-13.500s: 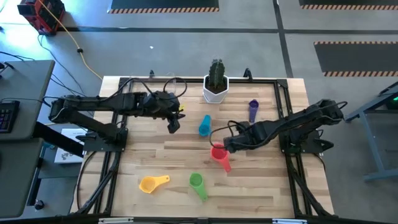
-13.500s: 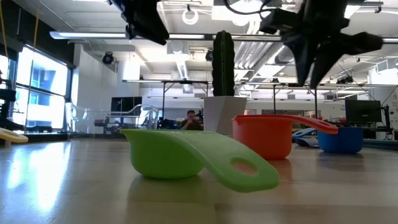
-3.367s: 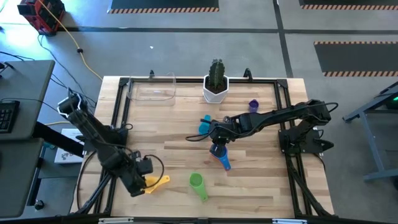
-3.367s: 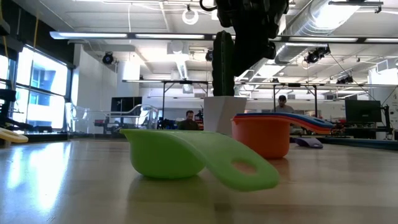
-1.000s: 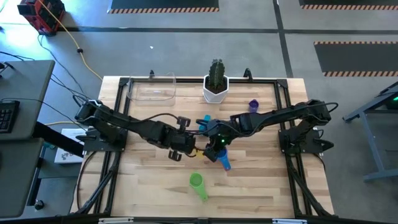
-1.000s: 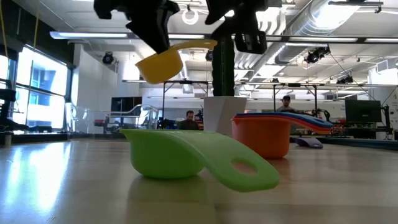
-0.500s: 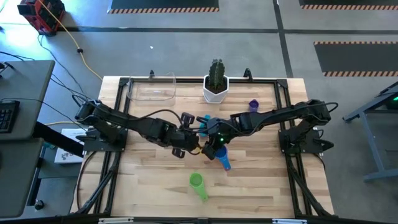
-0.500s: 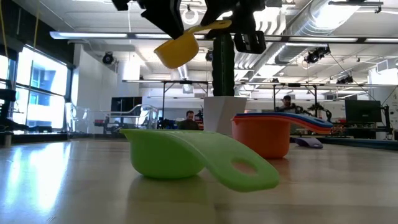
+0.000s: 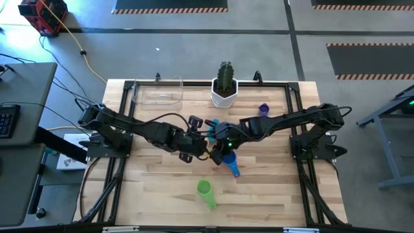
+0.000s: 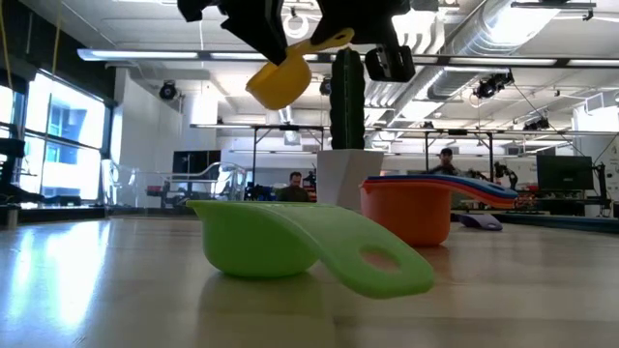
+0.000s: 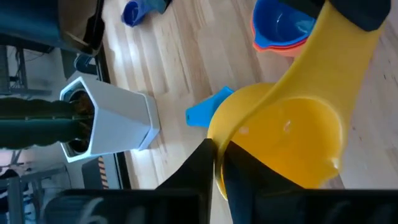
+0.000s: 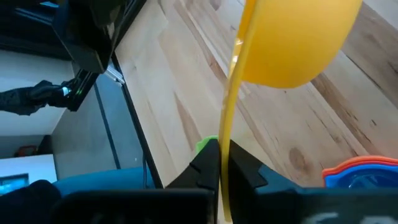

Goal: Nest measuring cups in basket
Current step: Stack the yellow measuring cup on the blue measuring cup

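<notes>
The yellow measuring cup (image 10: 280, 75) hung in the air above the middle of the table (image 9: 272, 188), held from both sides: the left gripper (image 9: 195, 147) was closed on its rim, and the right gripper (image 9: 215, 153) was closed on its handle. In the left wrist view the yellow bowl (image 11: 280, 140) filled the space in front of the fingers (image 11: 202, 163), which pinched its edge. Below and just beside the two grippers stood a nested stack (image 10: 411, 208), with the dark blue cup (image 9: 231, 166) inside the red one. The green measuring cup (image 9: 205, 191) lay alone nearer the front edge, the light blue cup (image 11: 205, 112) lay near the cactus pot (image 9: 224, 90), and the purple cup (image 9: 263, 110) sat toward the right side. The clear basket (image 9: 158, 96) stood at the back left corner, well apart from all the cups
</notes>
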You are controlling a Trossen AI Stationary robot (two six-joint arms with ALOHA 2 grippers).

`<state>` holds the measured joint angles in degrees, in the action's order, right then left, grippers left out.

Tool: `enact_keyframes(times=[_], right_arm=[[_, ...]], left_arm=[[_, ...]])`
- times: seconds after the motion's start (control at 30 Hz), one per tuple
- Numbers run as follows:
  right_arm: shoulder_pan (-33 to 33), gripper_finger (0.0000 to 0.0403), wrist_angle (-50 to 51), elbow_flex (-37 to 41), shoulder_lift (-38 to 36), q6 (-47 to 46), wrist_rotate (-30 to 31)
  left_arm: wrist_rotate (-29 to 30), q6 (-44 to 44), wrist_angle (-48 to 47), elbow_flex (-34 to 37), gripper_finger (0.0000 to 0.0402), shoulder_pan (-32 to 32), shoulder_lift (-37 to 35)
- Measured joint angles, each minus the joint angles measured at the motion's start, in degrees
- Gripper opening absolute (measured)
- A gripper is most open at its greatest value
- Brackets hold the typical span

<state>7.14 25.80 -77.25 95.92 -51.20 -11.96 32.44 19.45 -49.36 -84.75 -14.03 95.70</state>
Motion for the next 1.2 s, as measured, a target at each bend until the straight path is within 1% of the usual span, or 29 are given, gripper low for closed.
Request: enact_keyframes(times=[0.13, 0.3, 0.47, 0.57, 0.67, 0.8, 0.97, 1.1, 1.2], right_arm=[[0.0, 0.0003, 0.0, 0.0, 0.0, -1.4, 0.6], [0.0, 0.0002, 0.1, 0.0, 0.0, -2.7, 1.0], [0.0, 0.0001, 0.5, 0.0, 0.0, -4.2, 1.5], [0.0, 0.0001, 2.1, 0.0, 0.0, -5.5, 2.3], [0.3, 0.0001, 4.3, 0.0, 0.0, -6.9, 2.5], [1.1, 0.0000, 7.1, 0.0, 0.0, -7.1, 2.4], [2.3, 0.0000, 14.2, 0.0, 0.0, -7.1, 3.4], [3.1, 0.0000, 19.8, 0.0, -1.3, -8.5, 7.2], [3.6, 0.0000, 23.7, 0.1, -4.1, -9.7, 11.4]], left_arm=[[-2.7, 1.4, -0.1, 0.0, 0.0049, 0.7, 0.0], [-7.3, -1.3, 0.0, 0.0, 0.0090, 2.2, 0.0], [-7.9, -3.1, -0.2, 0.0, 0.0129, 3.0, 0.0], [-8.0, -3.1, -0.5, 0.0, 0.0144, 3.1, 0.0], [-8.0, -3.2, -0.4, 0.0, 0.0151, 3.1, 0.0], [-7.9, -5.4, -0.4, 0.0, 0.0152, 3.1, 0.0], [-6.3, -5.9, -0.2, 0.0, 0.0148, 3.2, 0.0], [-4.1, -5.9, -0.3, 0.0, 0.0148, 3.2, -0.2], [-3.3, -5.5, -0.1, 0.0, 0.0147, 3.8, -1.0]])
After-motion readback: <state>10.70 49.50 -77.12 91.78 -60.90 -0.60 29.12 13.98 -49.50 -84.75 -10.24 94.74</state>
